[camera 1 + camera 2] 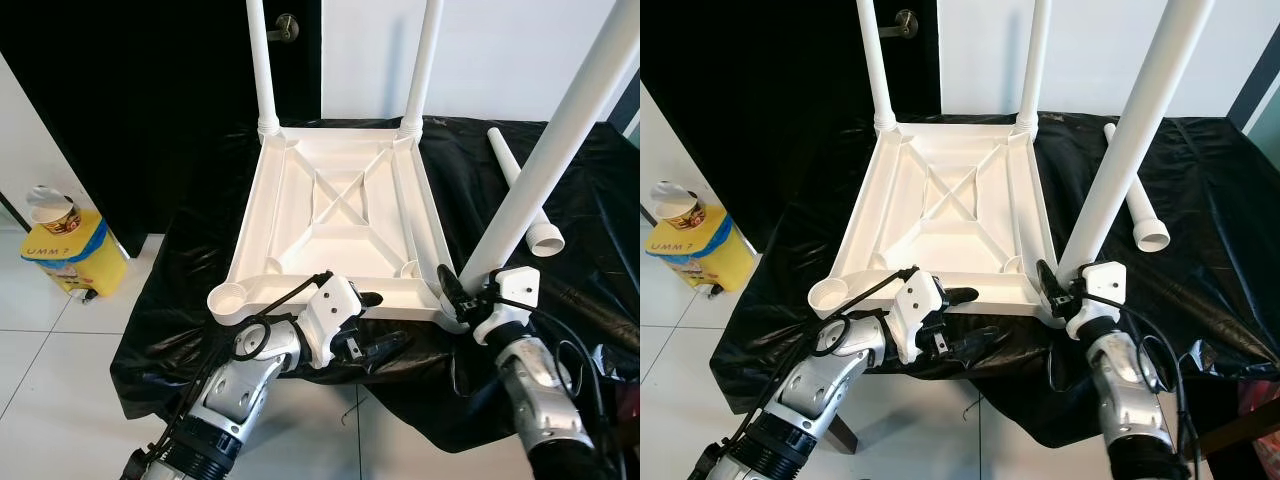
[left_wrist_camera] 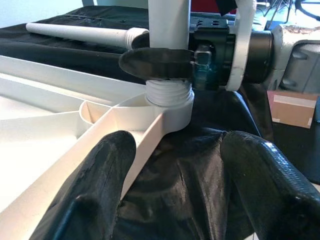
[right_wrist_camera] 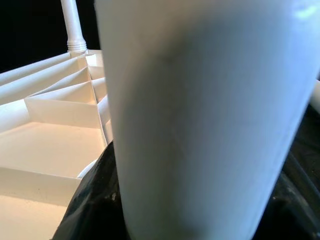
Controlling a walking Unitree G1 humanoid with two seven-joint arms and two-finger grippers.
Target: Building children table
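Observation:
The white table top (image 1: 340, 200) lies upside down on a black-covered table. Two white legs (image 1: 260, 60) (image 1: 425, 60) stand in its far corner sockets. My right gripper (image 1: 455, 290) is shut on a third leg (image 1: 540, 160), which stands tilted with its threaded end (image 2: 169, 95) at the near right socket. The near left socket (image 1: 232, 298) is empty. A fourth leg (image 1: 520, 185) lies loose on the cloth at the right. My left gripper (image 1: 378, 322) hovers open at the top's front edge, pointing toward the right socket, with nothing between its fingers (image 2: 100, 165).
Black sheeting (image 1: 180, 300) drapes over the table's edges. A yellow bin (image 1: 75, 255) with a cup on it stands on the white tile floor at the left. A black door with a handle (image 1: 283, 27) is behind. A cardboard box (image 2: 292, 107) sits beyond the table's right side.

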